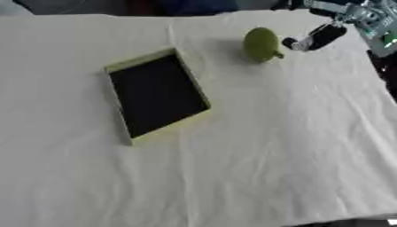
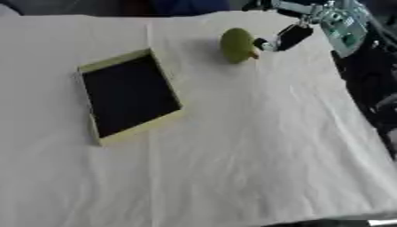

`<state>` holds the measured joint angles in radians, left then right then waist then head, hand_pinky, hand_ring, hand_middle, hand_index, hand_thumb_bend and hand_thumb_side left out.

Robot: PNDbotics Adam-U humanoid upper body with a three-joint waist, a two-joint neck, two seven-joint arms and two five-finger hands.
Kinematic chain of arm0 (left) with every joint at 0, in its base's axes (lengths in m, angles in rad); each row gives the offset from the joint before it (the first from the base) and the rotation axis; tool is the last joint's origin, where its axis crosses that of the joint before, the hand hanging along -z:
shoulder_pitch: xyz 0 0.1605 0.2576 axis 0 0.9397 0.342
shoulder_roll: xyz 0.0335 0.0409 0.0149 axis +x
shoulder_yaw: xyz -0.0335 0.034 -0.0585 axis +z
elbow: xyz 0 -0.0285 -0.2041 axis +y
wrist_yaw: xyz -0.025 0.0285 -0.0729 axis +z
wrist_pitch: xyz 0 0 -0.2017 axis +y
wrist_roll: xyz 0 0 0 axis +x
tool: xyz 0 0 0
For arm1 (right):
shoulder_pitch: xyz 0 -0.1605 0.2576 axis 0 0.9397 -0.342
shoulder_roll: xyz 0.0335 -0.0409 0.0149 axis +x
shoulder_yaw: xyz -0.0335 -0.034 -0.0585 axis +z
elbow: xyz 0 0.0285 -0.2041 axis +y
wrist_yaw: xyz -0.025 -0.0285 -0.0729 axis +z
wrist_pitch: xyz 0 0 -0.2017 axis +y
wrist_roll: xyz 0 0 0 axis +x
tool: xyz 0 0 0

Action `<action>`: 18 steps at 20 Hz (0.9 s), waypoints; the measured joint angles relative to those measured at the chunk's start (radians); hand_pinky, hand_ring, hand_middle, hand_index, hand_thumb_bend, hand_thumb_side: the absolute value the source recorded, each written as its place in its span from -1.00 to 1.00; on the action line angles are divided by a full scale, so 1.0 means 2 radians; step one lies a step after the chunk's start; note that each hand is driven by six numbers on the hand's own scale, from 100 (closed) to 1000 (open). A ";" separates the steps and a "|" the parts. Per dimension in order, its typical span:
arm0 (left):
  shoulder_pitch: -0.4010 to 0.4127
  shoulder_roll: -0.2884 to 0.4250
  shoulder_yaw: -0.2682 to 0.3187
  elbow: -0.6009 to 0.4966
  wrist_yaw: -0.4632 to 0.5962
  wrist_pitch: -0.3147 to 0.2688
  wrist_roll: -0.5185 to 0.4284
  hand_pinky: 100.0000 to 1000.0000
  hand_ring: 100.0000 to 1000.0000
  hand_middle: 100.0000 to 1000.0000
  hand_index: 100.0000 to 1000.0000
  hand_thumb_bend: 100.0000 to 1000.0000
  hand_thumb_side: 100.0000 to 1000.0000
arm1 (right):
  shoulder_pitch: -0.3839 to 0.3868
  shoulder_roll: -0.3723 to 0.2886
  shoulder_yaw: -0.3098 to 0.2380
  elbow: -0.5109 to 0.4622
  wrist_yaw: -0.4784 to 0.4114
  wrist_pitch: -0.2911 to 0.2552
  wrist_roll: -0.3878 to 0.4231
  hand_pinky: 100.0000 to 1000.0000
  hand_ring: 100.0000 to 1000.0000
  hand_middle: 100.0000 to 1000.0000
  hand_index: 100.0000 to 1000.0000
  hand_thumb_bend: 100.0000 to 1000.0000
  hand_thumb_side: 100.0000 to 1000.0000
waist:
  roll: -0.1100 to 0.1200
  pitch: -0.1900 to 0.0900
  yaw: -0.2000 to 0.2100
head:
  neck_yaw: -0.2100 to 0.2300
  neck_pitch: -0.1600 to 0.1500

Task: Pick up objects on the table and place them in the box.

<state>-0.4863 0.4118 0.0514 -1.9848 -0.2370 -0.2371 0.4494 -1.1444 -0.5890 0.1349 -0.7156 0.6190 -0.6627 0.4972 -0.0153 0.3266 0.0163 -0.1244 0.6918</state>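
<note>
Right hand (image 1: 319, 37) at the far right of the white-clothed table (image 1: 271, 155), fingertips just beside a green pear-shaped fruit (image 1: 261, 44). The fingers are spread wide; cannot tell whether they touch it. Yellow-rimmed box (image 1: 157, 95), dark inside, lies left of the fruit, apart.

One green round object (image 1: 261, 44), one shallow box (image 1: 157, 95) (yellow-green rim, dark inside), one white cloth-covered table (image 1: 294, 146).
</note>
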 measured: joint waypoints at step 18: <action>-0.009 -0.002 -0.003 0.000 0.004 0.001 -0.002 0.38 0.29 0.21 0.56 -0.14 -1.00 | -0.009 0.012 -0.041 0.038 0.140 -0.065 -0.065 0.76 0.89 0.78 0.89 -0.57 -0.82 | 0.000 0.019 0.015 | -0.016 -0.015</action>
<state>-0.5034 0.4070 0.0459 -1.9848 -0.2288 -0.2348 0.4453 -1.1614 -0.5644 0.0527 -0.6400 0.8998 -0.7927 0.3671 -0.0151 0.3640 0.0471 -0.1565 0.6625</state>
